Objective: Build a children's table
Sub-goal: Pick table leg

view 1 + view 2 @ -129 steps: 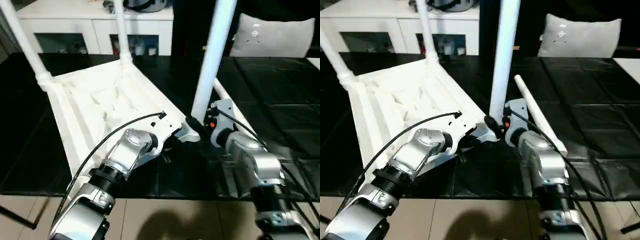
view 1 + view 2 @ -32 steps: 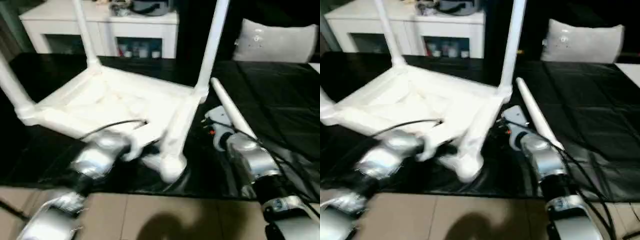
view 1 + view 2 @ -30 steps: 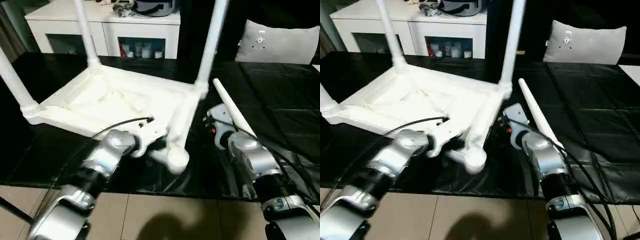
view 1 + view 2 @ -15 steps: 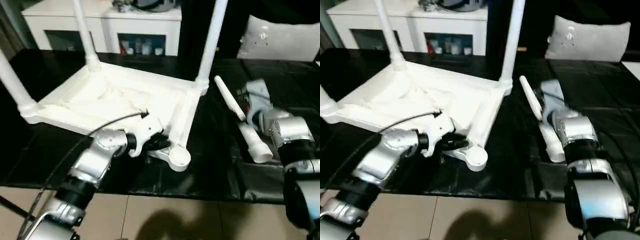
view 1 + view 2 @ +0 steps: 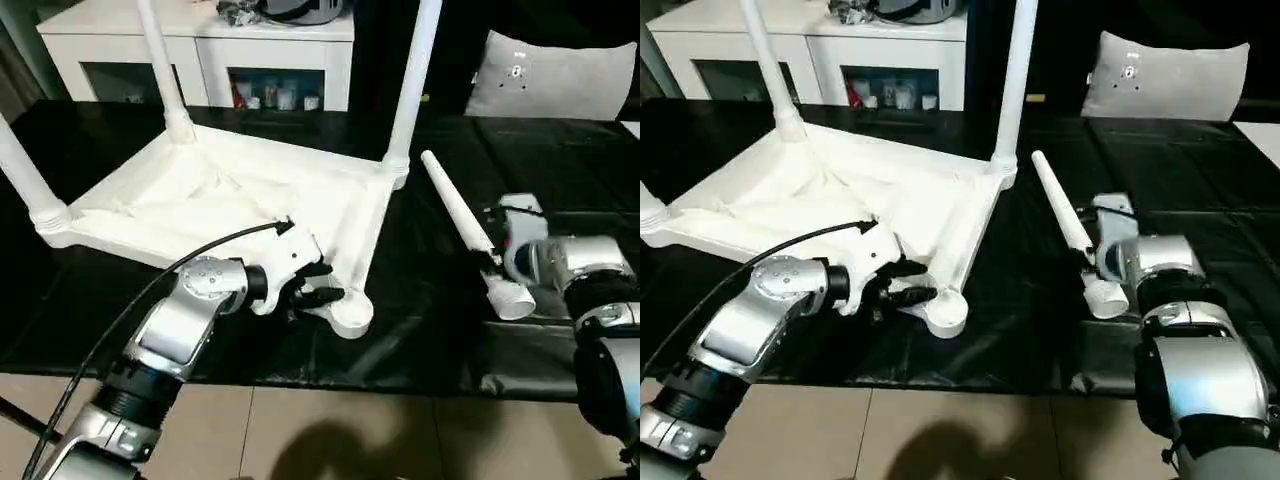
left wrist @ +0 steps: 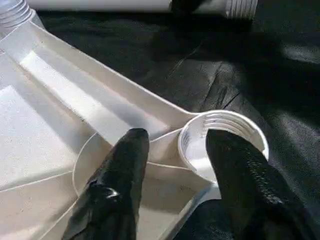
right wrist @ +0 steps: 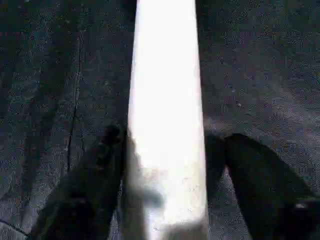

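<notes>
1. Upside down on the black mat (image 5: 440,330), the white tabletop (image 5: 230,200) shows its ribbed underside, with three legs standing up from its corner sockets: one at the far left corner (image 5: 160,60), one at the far right corner (image 5: 412,80), one at the near left corner (image 5: 25,170).
2. Nearest the robot, the fourth corner socket (image 6: 222,145) is an empty threaded ring.
3. At that corner sits the left gripper (image 6: 175,160), its two black fingers spread apart, one finger (image 6: 122,175) over the tabletop's flat web, the other (image 6: 240,175) at the socket's rim; it clamps nothing.
4. Loose on the mat to the right of the tabletop lies the fourth leg (image 5: 465,230), thin end pointing away, thick threaded end toward the robot.
5. Straddling that leg near its thick end is the right gripper (image 7: 167,165), one finger (image 7: 85,190) touching the leg's side, the other (image 7: 260,190) standing off from it, so the jaws are apart.
6. Behind the mat stands a white cabinet (image 5: 200,40).
</notes>
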`<state>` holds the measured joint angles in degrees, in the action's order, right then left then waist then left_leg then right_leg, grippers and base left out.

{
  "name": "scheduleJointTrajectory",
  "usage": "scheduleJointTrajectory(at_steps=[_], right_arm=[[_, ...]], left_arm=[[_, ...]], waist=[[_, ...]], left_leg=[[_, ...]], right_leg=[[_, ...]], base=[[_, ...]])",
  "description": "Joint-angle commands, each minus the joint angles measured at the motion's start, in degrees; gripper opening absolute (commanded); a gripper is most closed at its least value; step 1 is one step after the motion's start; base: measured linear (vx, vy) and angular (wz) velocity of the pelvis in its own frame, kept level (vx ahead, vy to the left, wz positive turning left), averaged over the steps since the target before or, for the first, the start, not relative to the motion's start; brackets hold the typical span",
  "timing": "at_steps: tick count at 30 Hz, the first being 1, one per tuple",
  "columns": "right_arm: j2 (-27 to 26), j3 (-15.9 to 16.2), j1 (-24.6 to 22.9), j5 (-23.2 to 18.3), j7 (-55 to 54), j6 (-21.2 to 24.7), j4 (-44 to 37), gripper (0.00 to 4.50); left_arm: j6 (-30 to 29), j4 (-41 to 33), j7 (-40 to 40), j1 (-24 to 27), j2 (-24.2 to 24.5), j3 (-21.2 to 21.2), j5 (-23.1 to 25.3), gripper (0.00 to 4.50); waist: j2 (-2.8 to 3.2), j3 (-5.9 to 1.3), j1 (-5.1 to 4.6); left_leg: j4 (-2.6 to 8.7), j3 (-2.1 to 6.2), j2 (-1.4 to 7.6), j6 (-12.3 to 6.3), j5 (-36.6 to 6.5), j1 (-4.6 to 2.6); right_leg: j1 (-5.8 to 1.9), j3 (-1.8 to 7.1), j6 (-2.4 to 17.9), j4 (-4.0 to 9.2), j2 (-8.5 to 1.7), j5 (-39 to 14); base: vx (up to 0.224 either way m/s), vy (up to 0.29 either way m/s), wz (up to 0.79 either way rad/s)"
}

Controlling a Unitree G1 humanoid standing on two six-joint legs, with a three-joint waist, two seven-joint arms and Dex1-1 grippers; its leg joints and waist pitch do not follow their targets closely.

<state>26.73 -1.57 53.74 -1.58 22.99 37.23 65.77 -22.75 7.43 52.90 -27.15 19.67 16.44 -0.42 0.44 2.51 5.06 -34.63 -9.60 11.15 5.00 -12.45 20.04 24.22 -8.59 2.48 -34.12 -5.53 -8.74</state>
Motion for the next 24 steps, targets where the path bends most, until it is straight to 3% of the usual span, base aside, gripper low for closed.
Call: scheduleJointTrajectory(at_steps=[1, 8, 10, 11, 12, 20, 24], right_arm=[[-0.01, -0.57, 0.93, -0.47, 1.27, 1.00, 1.13, 2.91], [0.76, -0.17, 1.15, 0.26, 3.59, 1.56, 3.03, 2.41], [0.98, 0.00, 1.16, 0.38, 3.98, 1.46, 3.45, 2.22], [1.20, 0.14, 1.02, 0.68, 4.46, 1.39, 3.76, 2.22], [1.25, 0.18, 0.95, 0.79, 4.59, 1.40, 3.83, 2.01], [0.84, -0.54, -0.02, 0.00, 6.09, 2.35, 3.55, 1.86], [1.33, -2.93, -1.69, -1.89, 4.88, 1.68, 2.22, 1.86]], left_arm=[[-0.71, -1.23, -0.03, 0.21, 0.46, -0.40, -0.68, 2.57], [-2.20, -2.58, 0.51, 0.47, 0.70, 0.28, -1.42, 3.11], [-2.37, -2.71, 0.45, 0.53, 0.66, 0.35, -1.39, 3.29], [-2.53, -2.75, 0.29, 0.60, 0.50, 0.38, -1.41, 3.29], [-2.59, -2.76, 0.23, 0.66, 0.44, 0.36, -1.45, 3.44], [-3.43, -3.60, 0.42, 0.71, 0.29, 0.94, -2.17, 4.03], [-2.88, -2.35, 0.01, 0.10, -0.38, 1.35, -1.70, 4.42]], waist=[[-0.98, -3.85, 0.19], [-0.86, -3.90, 0.33], [-0.96, -3.83, 0.36], [-1.39, -3.81, 0.24], [-1.14, -3.80, 0.35], [-1.12, -3.83, 0.26], [-1.07, -3.76, 0.26]], left_leg=[[3.29, -0.07, 1.59, -3.83, -4.18, 0.79], [3.20, -0.13, 1.77, -3.89, -3.76, 0.74], [3.15, -0.21, 1.63, -3.91, -4.24, 0.68], [3.17, -0.26, 1.67, -3.95, -4.27, 0.70], [3.18, -0.20, 1.67, -3.87, -4.30, 0.68], [3.14, -0.16, 1.77, -3.69, -4.23, 0.63], [3.16, -0.16, 1.75, -3.65, -4.42, 0.62]], right_leg=[[-4.45, 3.45, 8.43, 3.78, -3.42, -17.57], [-4.41, 3.43, 9.56, 3.53, -3.31, -15.79], [-4.37, 3.40, 9.20, 3.74, -3.30, -17.01], [-4.37, 3.39, 8.92, 3.80, -3.29, -17.50], [-4.34, 3.38, 8.64, 3.83, -3.35, -18.28], [-4.31, 3.37, 8.69, 3.75, -3.29, -17.63], [-4.37, 3.35, 8.43, 3.91, -3.28, -17.93]], base=[[0.000, 0.000, 0.00], [0.000, 0.000, 0.00], [0.000, 0.000, 0.00], [0.000, 0.000, 0.00], [0.000, 0.000, 0.00], [0.000, 0.000, 0.00], [0.000, 0.000, 0.00]])
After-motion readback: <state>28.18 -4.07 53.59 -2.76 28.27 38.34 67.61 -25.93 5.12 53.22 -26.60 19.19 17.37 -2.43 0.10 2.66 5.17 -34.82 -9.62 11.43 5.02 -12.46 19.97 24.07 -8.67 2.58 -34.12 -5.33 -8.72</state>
